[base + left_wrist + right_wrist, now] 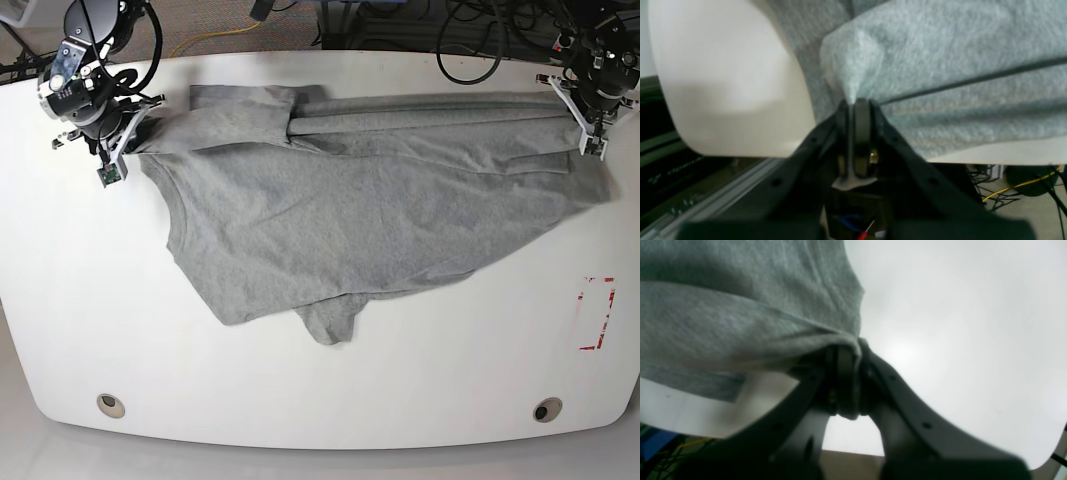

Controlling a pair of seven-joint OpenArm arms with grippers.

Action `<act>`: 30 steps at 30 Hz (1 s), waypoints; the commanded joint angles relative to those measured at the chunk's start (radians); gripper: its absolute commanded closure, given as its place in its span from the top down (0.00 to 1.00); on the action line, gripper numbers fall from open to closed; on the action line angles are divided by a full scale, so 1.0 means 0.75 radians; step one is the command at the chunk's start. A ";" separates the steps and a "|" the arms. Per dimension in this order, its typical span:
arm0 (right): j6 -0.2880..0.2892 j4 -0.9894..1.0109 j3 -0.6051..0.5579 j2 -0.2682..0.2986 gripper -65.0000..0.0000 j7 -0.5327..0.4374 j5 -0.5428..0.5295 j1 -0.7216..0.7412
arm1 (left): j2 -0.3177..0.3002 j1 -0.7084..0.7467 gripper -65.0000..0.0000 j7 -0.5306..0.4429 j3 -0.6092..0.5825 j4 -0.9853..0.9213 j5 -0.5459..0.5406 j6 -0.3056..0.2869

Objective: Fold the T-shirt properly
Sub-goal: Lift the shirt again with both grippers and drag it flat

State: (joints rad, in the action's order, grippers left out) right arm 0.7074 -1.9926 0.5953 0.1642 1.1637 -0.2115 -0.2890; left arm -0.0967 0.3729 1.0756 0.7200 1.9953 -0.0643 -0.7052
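The big, soft grey cotton T-shirt lay spread and rumpled across the far half of the round-cornered white table, and each of the 2 black grippers was clenched on a far corner of it, the left gripper on the right side and the right gripper on the left. To fold it well, I think both arms should lift together, keep the far edge tight, and carry it evenly toward the near side. Only the base view showed the whole messy shirt, while the wrist views showed the cloth pinched between the jaws.

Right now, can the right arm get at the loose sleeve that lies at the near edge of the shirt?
Probably not at once: the right claw is shut on the T-shirt at the far edge. The sleeve lies uncovered; the claw must first let go.
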 commanded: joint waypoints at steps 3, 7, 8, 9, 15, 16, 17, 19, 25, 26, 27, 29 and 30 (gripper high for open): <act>-0.012 -0.020 0.011 0.015 0.00 -0.012 0.023 -0.009 | -0.021 -0.011 0.00 -0.007 0.027 0.021 0.034 0.009; -0.012 -0.016 0.005 -0.011 0.00 -0.035 0.023 0.036 | -0.019 -0.087 0.00 -0.054 0.025 0.021 0.034 0.009; -0.012 -0.016 0.005 -0.020 0.00 -0.047 0.027 0.051 | -0.013 -0.103 0.00 -0.079 0.021 0.021 0.036 0.009; -0.012 -0.014 0.005 -0.024 0.00 -0.061 0.031 0.067 | 0.007 -0.122 0.00 -0.103 0.019 0.021 0.040 0.009; -0.012 0.086 0.003 -0.026 0.00 -0.147 0.038 0.241 | 0.097 -0.335 0.00 -0.214 -0.110 0.014 0.203 0.009; -0.012 0.111 0.003 -0.022 0.00 -0.151 0.038 0.282 | 0.099 -0.380 0.00 -0.214 -0.147 0.014 0.238 0.009; -0.012 0.133 0.003 -0.020 0.00 -0.151 0.038 0.325 | 0.099 -0.425 0.00 -0.214 -0.200 0.012 0.259 0.009; -0.012 0.156 0.005 -0.009 0.00 -0.151 0.040 0.397 | 0.099 -0.488 0.00 -0.214 -0.278 0.012 0.265 0.009; -0.012 0.221 -0.001 0.075 0.00 -0.149 0.040 0.615 | 0.099 -0.680 0.00 -0.214 -0.478 0.012 0.267 0.009; -0.012 0.240 -0.001 0.103 0.00 -0.147 0.040 0.658 | 0.099 -0.719 0.00 -0.214 -0.511 0.012 0.267 0.009; -0.012 0.264 -0.001 0.124 0.00 -0.147 0.038 0.703 | 0.099 -0.762 0.00 -0.212 -0.536 0.012 0.267 0.009; -0.012 0.305 -0.003 0.156 0.00 -0.147 0.038 0.779 | 0.099 -0.838 0.00 -0.210 -0.564 0.012 0.269 0.009; -0.012 0.336 -0.003 0.173 0.00 -0.147 0.038 0.834 | 0.099 -0.887 0.00 -0.210 -0.581 0.012 0.269 0.009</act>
State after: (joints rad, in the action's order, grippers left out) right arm 0.7063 -1.7508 0.5896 0.2573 1.0775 -0.1829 0.2840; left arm -0.0139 -0.1886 0.9386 0.3069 1.9865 0.1352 -0.7052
